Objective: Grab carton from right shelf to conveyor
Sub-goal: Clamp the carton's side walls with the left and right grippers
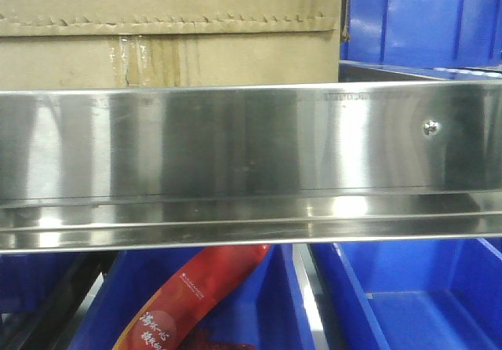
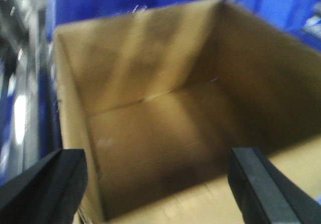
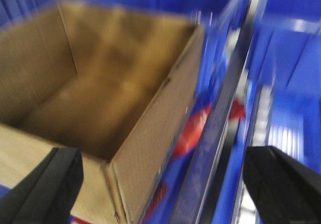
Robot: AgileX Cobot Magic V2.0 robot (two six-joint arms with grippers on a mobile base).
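The carton (image 1: pixel 157 52), brown corrugated with a serrated tape strip and a stain at its lower middle, stands on the right shelf (image 1: pixel 235 146), behind the shelf's mirror-like steel lip. In the left wrist view the carton (image 2: pixel 150 83) is open-topped and bare inside. My left gripper (image 2: pixel 159 158) hangs open above its near wall, one finger outside the left wall. In the right wrist view my right gripper (image 3: pixel 163 156) is open over the right front corner of the carton (image 3: pixel 100 73). Both wrist views are blurred. The conveyor is out of view.
A blue plastic bin (image 1: pixel 423 20) stands right of the carton on the shelf. More blue bins (image 1: pixel 416 303) sit below, one with a red packet (image 1: pixel 204 295). A screw head (image 1: pixel 431 128) marks the lip's right end. Blue bins (image 3: pixel 296 83) flank the carton.
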